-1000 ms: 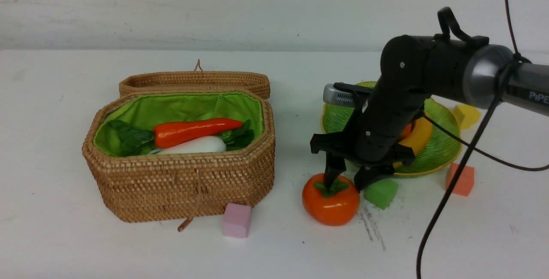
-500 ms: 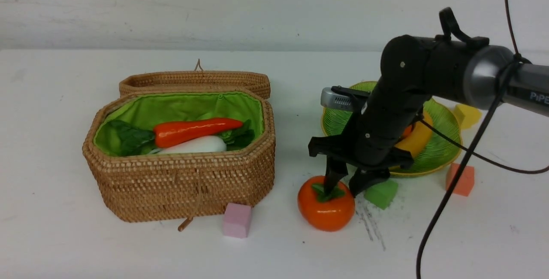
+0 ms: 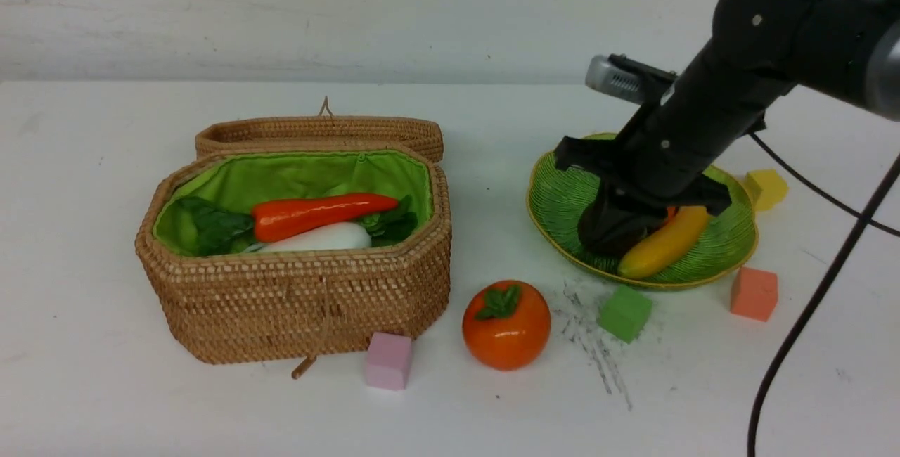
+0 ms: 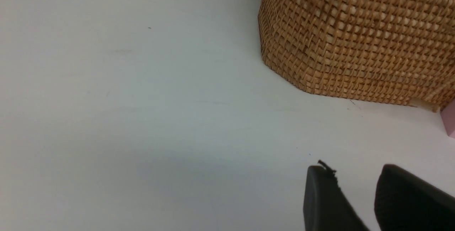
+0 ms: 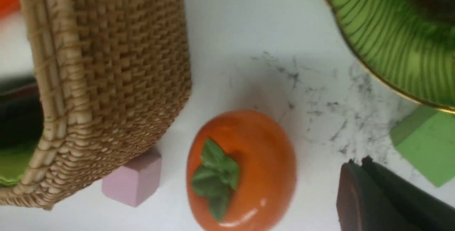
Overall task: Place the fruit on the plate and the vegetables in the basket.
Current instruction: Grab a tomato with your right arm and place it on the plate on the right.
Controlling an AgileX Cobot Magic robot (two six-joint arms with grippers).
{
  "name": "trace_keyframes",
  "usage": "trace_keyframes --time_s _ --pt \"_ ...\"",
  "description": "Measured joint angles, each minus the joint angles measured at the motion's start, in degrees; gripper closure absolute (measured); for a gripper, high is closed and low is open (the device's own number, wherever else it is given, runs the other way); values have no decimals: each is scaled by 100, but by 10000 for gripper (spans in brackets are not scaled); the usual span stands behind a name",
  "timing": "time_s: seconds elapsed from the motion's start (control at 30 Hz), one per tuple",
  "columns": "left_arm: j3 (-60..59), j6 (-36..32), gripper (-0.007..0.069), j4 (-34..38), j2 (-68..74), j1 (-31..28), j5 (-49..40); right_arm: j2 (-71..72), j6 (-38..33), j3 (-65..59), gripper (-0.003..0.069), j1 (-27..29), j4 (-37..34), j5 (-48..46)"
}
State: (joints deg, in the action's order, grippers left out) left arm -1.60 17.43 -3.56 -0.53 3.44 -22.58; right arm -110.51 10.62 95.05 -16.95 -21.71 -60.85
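Note:
The orange persimmon (image 3: 506, 325) (image 5: 241, 167) lies free on the table between the basket (image 3: 295, 302) and the plate (image 3: 562, 197). My right gripper (image 3: 606, 237) (image 5: 357, 161) hangs above the plate's near side, shut with nothing in it. A yellow banana (image 3: 664, 242) lies on the plate, with an orange fruit partly hidden behind the arm. The open basket holds a red-orange vegetable (image 3: 316, 214), a white radish (image 3: 327, 237) and a dark eggplant (image 5: 16, 117). My left gripper (image 4: 353, 168) is open over bare table beside the basket's wall (image 4: 355, 46).
Foam cubes lie around: pink (image 3: 388, 361) at the basket's front corner, green (image 3: 624, 313) before the plate, orange (image 3: 754, 293) and yellow (image 3: 766, 188) to the plate's right. Dark scuff marks (image 3: 590, 344) stain the table. The basket's lid (image 3: 320, 130) rests behind it.
My right gripper has shut on nothing and risen away from the persimmon to above the plate. The persimmon has rolled left on the table.

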Motion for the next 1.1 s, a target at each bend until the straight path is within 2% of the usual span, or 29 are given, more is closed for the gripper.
trace_keyframes --time_s 0.13,0.2,0.23,0.27,0.33,0.37,0.4,0.43,0.47,0.57,0.63,0.77,0.8,0.9,1.1 --pt "0 0 407 0 0 0 0 -18 -318 8 591 -194 0 -309" --pt "0 0 407 0 0 0 0 -80 -382 10 499 -374 -45 -426" --pt "0 0 407 0 0 0 0 -114 -382 10 477 -419 -66 -456" --pt "0 0 407 0 0 0 0 -191 -366 10 393 -481 -133 -502" --pt "0 0 407 0 0 0 0 -361 -332 10 270 -513 -334 -578" --pt "0 0 407 0 0 0 0 -380 -332 10 256 -513 -355 -578" --pt "0 0 407 0 0 0 0 -507 -338 5 146 -513 -494 -627" --pt "0 0 407 0 0 0 0 -607 -385 5 72 -513 -607 -627" --pt "0 0 407 0 0 0 0 -702 -435 5 30 -513 -710 -622" --pt "0 0 406 0 0 0 0 -866 -502 5 -12 -513 -833 -572" --pt "0 0 403 0 0 0 0 -1025 -529 5 -6 -513 -864 -525" --pt "-2 0 403 0 0 0 0 -1208 -528 10 65 -513 -1111 -499" --pt "-2 0 403 0 0 0 0 -1213 -541 10 113 -513 -1135 -493" --pt "-2 0 400 0 0 0 0 -1213 -546 16 197 -507 -1155 -474" --pt "-9 0 394 0 0 0 0 -1207 -558 16 193 -503 -1167 -497"
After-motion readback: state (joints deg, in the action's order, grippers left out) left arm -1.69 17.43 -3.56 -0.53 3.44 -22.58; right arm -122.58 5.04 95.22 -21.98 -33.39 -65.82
